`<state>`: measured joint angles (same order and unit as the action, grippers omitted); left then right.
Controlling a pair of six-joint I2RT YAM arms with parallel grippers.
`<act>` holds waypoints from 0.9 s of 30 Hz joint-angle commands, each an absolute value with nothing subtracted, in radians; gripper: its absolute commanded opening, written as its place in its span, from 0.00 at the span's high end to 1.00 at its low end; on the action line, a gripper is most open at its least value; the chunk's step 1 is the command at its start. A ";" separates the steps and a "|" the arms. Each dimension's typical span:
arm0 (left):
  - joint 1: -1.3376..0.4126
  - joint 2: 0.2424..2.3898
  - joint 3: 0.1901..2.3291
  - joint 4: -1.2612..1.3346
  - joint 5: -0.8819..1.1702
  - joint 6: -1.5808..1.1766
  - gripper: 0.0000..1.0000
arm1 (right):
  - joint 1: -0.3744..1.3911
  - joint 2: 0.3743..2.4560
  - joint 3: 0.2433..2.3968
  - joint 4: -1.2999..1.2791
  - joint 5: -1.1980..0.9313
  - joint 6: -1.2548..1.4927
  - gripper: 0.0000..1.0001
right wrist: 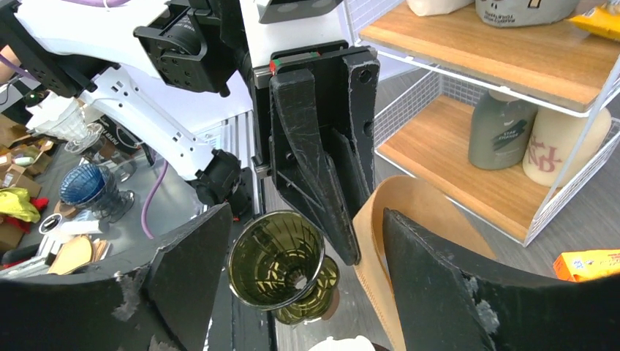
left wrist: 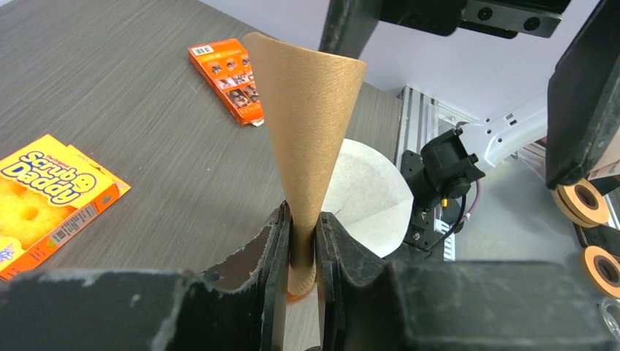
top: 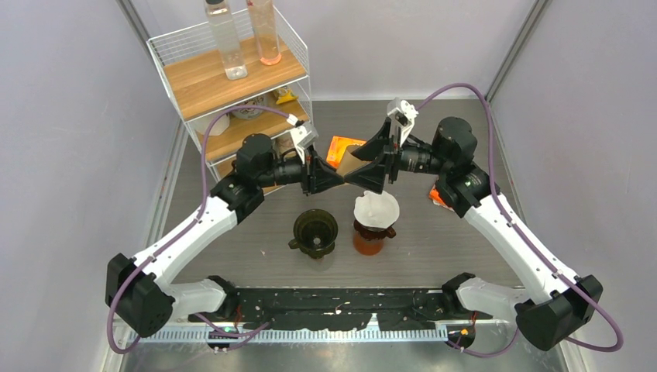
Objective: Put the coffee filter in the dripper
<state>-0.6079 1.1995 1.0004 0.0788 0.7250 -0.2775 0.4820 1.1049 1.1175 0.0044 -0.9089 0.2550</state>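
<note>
Looking down from the top view, the left gripper (top: 335, 180) and right gripper (top: 364, 174) faced each other nose to nose at mid-frame. A brown filter (top: 351, 161) sat between them, above the tabletop (top: 434, 248). Below them stood two drippers: an olive dripper (top: 315, 231), bare, and just to its right an amber dripper (top: 370, 240) lined with a white filter (top: 376, 208). That made two filters and two drippers.

From the left wrist view, the left gripper was clenched on the brown filter's pointed tip, with the cone flaring toward the upper middle. One Scrub Daddy box (left wrist: 51, 197) lay at the left and one orange packet (left wrist: 227, 79) at the upper left.

From the right wrist view, the right gripper's jaws stood spread on either side of the cone's mouth, released and grasping nothing. The olive dripper showed at lower centre.

The step looked like a handover. Doing it well would mean pinching only the paper's rim, lightly enough not to crush it, and letting the left gripper release once that hold is sure. The cone could then be lowered point-first into the olive dripper.
</note>
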 commanded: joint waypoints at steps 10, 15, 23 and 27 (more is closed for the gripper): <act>-0.624 1.218 1.068 0.051 0.693 -0.217 0.76 | 0.500 1.151 1.237 -0.207 -0.758 0.218 0.66; -0.624 1.222 1.068 0.057 0.680 -0.225 0.72 | 0.500 1.148 1.237 -0.209 -0.737 0.220 0.93; -0.621 1.180 1.002 0.172 0.535 -0.350 0.01 | 0.501 1.111 1.226 -0.214 -0.586 0.234 0.95; -0.588 1.172 1.006 0.134 0.448 -0.428 0.00 | 0.499 1.064 1.205 -0.204 -0.509 0.239 0.95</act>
